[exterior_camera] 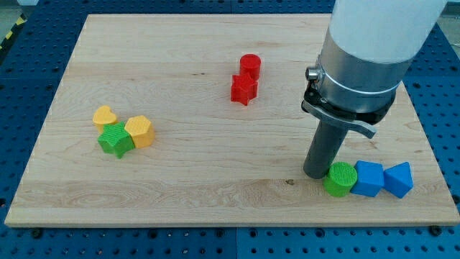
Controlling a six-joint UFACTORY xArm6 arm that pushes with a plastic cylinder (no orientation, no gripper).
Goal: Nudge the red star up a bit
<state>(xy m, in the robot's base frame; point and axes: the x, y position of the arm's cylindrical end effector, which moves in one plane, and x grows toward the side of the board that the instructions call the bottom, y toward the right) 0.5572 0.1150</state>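
1. Camera view: a wooden counter (215,158) is seen lying on a blue perforated base (29,29).
2. The red star (244,89) is found in the counter's upper half, a little right of the middle, touching the red cylinder (250,65) just above it.
3. My tip (316,175) is set down near the counter's bottom right corner, well apart from the red star, just left of the green cylinder (340,178).
4. A row is formed along the bottom edge by the green cylinder, a blue block (369,178) and a blue triangular block (398,180).
5. Toward the left edge, a yellow heart (105,116), a green star (116,139) and a yellow hexagon (139,132) are clustered together.
6. No fingers are carried by the rod, so their state cannot be told.
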